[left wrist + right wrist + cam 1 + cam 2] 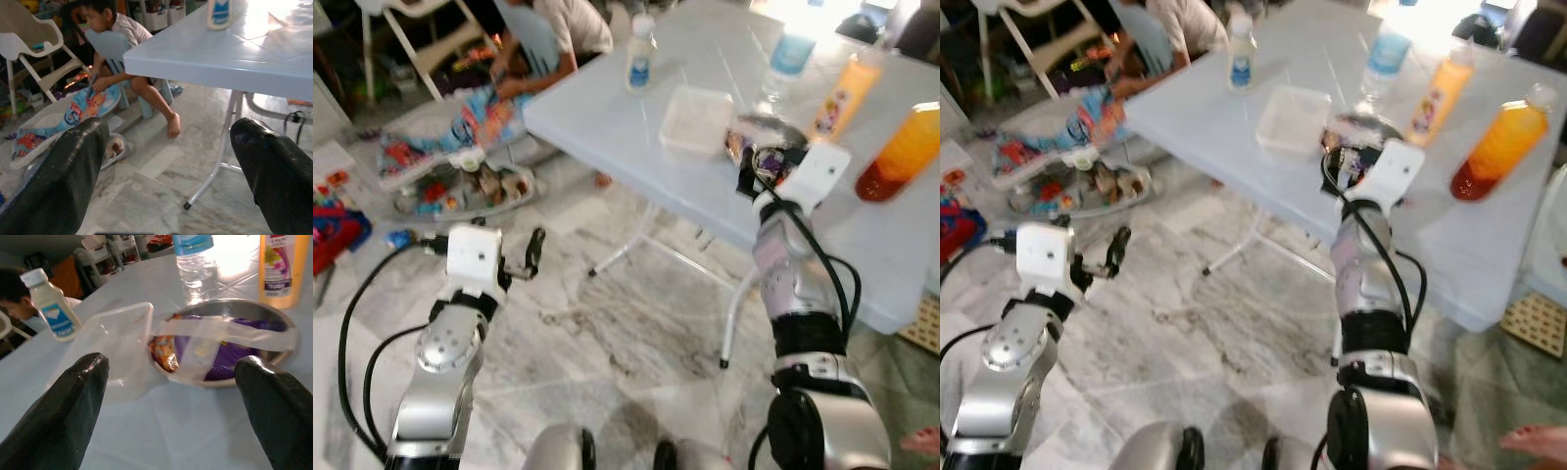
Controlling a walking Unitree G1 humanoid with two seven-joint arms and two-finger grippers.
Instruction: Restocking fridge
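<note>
1. A bowl (230, 316) was set on the table (607, 117), with a container (697, 119) just left of it.
2. Three bottles (903, 152) were stood behind and right of the bowl.

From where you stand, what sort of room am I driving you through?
Most likely a lived-in family room of a home: a pale blue folding plastic table holding drink bottles and a round metal bowl, a grey marble-patterned tiled floor, and toys scattered beside a person sitting on a small chair.
</note>
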